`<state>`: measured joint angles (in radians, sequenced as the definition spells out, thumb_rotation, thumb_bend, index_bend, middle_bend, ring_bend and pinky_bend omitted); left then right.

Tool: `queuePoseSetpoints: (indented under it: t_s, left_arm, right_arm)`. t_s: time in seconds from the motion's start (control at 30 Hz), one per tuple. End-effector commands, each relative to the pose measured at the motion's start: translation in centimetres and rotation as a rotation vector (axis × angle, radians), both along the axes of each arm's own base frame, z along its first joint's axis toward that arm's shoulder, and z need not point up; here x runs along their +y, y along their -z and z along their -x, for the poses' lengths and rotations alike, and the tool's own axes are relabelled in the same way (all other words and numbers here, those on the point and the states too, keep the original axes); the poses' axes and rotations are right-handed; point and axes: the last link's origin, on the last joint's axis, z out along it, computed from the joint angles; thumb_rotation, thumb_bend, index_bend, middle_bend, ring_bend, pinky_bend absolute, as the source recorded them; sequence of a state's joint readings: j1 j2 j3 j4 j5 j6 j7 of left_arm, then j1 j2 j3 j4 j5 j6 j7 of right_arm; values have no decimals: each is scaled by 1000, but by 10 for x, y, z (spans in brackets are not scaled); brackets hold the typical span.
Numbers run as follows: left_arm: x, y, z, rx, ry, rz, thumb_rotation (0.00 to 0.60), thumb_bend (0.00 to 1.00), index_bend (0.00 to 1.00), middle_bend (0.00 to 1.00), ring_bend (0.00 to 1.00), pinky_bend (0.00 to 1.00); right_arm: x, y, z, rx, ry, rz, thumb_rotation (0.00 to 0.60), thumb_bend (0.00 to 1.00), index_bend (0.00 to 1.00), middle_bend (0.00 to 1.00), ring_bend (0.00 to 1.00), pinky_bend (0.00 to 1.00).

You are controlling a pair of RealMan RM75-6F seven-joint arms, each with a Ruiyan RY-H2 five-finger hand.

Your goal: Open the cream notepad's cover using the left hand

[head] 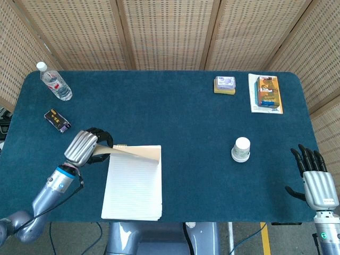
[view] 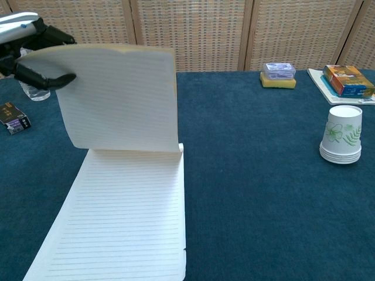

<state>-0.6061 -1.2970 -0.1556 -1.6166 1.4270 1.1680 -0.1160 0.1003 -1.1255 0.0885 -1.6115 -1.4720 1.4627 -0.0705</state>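
The left hand pinched the cream cover at its left corner, thumb under and fingers over, and held it lifted upright above the notepad, with its pale underside facing the chest view. The notepad lay at the near left of the blue table, its lined top page exposed and its near edge close to the table's near edge. The cover stood from the pad's far, bound edge, its top edge curling back toward the near side. To the far left, a small dark box lay near the hand but apart from it, and a water bottle stood further off toward the far left corner. The cloth to the right of the pad lay open as far as a stack of paper cups. A sponge with a packet on it and a colourful box on a white sheet sat along the far right. The right hand hovered at the near right edge, fingers spread and straight, holding nothing.
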Motion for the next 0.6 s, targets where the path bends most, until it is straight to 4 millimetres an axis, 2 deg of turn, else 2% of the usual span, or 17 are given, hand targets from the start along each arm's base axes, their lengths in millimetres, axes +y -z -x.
queuePoseSetpoints:
  t_s: [0.03,0.1,0.17,0.2,0.23,0.27,0.3,0.33,0.4,0.6]
  left_arm:
    - [47,-11,-20,-94,-76,-39,600,502,686,544,440,393]
    - [62,-12,-22,-100,-94,-75,600,490,621,512,425,376]
    - [75,-11,-23,-107,-113,-95,600,462,528,447,368,332]
    - [83,-11,-24,-97,-127,-106,600,429,428,367,278,274]
    - [89,-10,-24,-87,-136,-111,600,372,277,236,163,178]
    - [97,-9,-23,-64,-154,-110,600,318,180,152,94,115]
    - [101,-7,-22,-47,-168,-100,600,222,62,50,16,35]
    - [105,-5,-20,-24,-187,-83,600,153,13,8,0,4]
    - [112,-4,-19,13,-221,-54,600,19,0,0,0,0]
    - [122,-14,-18,35,-230,-124,600,0,0,0,0,0]
  right_arm:
    - [-3,0,3,3,13,6,600,0,52,0,0,0]
    - [-5,0,4,6,18,10,600,0,52,0,0,0]
    - [-6,0,5,12,25,13,600,0,52,0,0,0]
    - [-7,1,6,14,30,13,600,0,52,0,0,0]
    - [-7,1,7,16,33,14,600,0,52,0,0,0]
    - [-8,2,8,21,38,15,600,0,53,0,0,0]
    - [-8,2,8,24,40,16,600,0,53,0,0,0]
    - [-9,2,9,27,42,17,600,0,53,0,0,0]
    - [-10,3,9,31,46,18,600,0,53,0,0,0]
    - [-10,4,8,45,47,26,600,0,53,0,0,0]
